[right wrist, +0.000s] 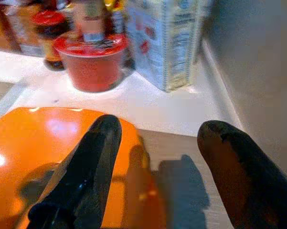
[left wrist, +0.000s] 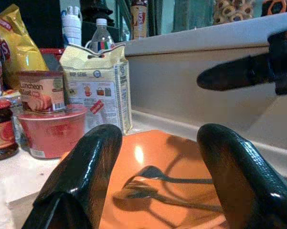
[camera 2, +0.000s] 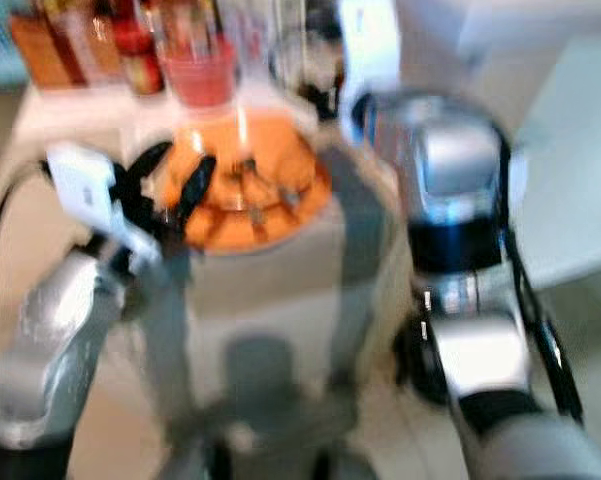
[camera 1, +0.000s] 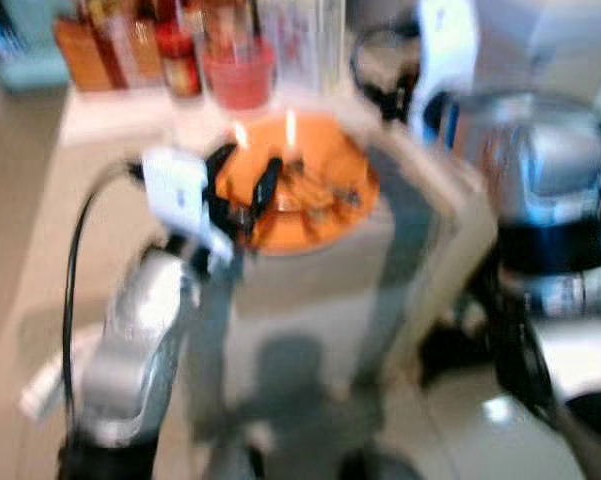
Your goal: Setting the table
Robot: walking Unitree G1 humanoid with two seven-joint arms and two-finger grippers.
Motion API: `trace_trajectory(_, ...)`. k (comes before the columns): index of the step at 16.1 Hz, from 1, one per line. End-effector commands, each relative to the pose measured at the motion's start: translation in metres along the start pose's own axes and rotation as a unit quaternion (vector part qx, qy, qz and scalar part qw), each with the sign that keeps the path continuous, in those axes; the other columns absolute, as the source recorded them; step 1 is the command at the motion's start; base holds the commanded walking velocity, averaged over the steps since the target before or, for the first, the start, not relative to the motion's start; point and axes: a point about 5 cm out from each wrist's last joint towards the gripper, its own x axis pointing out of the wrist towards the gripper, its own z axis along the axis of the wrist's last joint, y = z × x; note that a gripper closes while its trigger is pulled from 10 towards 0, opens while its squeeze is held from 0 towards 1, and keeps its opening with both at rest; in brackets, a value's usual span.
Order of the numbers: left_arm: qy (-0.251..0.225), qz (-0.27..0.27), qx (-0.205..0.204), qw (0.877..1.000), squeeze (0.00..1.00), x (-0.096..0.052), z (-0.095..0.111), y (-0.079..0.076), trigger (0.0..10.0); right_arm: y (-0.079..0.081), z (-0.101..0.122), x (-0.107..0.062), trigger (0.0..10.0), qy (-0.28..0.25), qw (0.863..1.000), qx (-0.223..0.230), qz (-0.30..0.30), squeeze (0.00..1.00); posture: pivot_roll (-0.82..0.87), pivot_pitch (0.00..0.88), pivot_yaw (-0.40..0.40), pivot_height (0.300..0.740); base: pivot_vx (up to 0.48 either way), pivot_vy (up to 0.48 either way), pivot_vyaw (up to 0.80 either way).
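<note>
An orange plate (camera 1: 302,200) lies on the pale counter (camera 1: 110,120), with a spoon and a fork (left wrist: 153,183) resting on it. My left gripper (camera 1: 248,160) hovers over the plate's left side, open, with nothing between its fingers (left wrist: 86,171). My right gripper (right wrist: 157,129) is open too and hangs well above the plate's right rim (right wrist: 133,143) and the counter beside it. The eye views are blurred.
Behind the plate stand a red tub (left wrist: 52,129) with a luncheon meat can (left wrist: 40,90) on top, a paper food pack (left wrist: 98,86), a dark jar (left wrist: 1,126) and bottles. A pale wall (left wrist: 191,90) runs along the counter's right side.
</note>
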Motion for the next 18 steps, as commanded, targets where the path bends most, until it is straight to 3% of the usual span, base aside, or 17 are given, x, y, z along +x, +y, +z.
trace_trajectory(1, 0.002, -0.007, 0.006, 1.0, 0.0, 0.0, 0.001, -0.004, 10.0, 0.003, 0.0, 0.001, 10.0, 0.02, 1.0, -0.008, 0.016, 0.0, -0.07, 0.088, -0.001, 0.74, 0.0, 0.0, 0.0)
trace_trajectory(4, 0.013, 0.004, 0.013, 1.0, 0.0, -0.002, -0.002, -0.002, 10.0, 0.02, 0.001, 0.004, 10.0, 0.022, 0.998, -0.011, 0.062, 0.0, -0.07, 0.095, -0.007, 0.74, 0.0, 0.0, 0.0)
trace_trajectory(8, 0.027, -0.013, 0.028, 0.999, 0.0, -0.005, -0.005, -0.006, 10.0, 0.026, -0.011, 0.005, 10.0, 0.107, 0.988, -0.034, 0.102, 0.0, -0.07, 0.106, -0.009, 0.74, 0.0, 0.0, 0.0)
trace_trajectory(10, 0.033, -0.017, 0.04, 0.999, 0.0, -0.006, -0.006, -0.007, 10.0, 0.033, -0.013, 0.003, 10.0, 0.129, 0.981, -0.069, 0.129, 0.0, -0.07, 0.114, -0.016, 0.74, 0.0, 0.0, 0.0)
trace_trajectory(12, 0.035, -0.013, 0.042, 0.998, 0.0, -0.007, -0.006, -0.008, 10.0, 0.036, -0.014, 0.001, 10.0, 0.139, 0.978, -0.07, 0.141, 0.0, -0.07, 0.121, -0.021, 0.74, 0.0, 0.0, 0.0)
trace_trajectory(18, 0.042, -0.009, 0.041, 0.998, 0.0, -0.014, -0.007, -0.013, 10.0, 0.018, -0.023, 0.007, 10.0, 0.19, 0.976, -0.037, 0.103, 0.0, -0.08, 0.153, -0.034, 0.74, 0.0, 0.0, 0.0)
